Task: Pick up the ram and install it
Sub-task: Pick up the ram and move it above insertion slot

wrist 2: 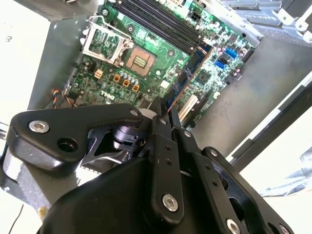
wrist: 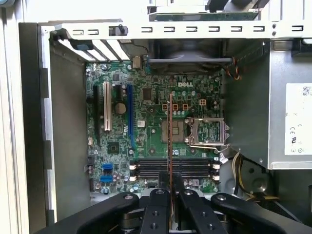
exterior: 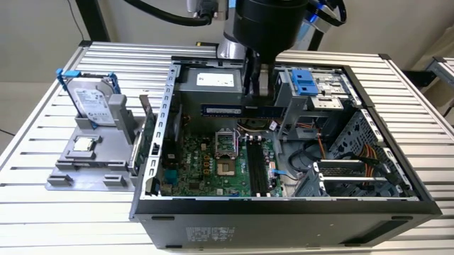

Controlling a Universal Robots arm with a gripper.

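Note:
My gripper is shut on the ram, a long dark blue stick held level and on edge above the motherboard inside the open computer case. In the first wrist view the ram appears edge-on as a thin line running out from between the fingers, above the black memory slots. The second wrist view shows the ram's edge past my gripper, with the slots farther off. In the exterior view the memory slots lie below and nearer the case's front wall than the ram.
A grey fixture on the exterior view's left holds a hard drive, a small silver CPU chip and an upright expansion card. Inside the case are the power supply, the open CPU socket, a drive cage and cables.

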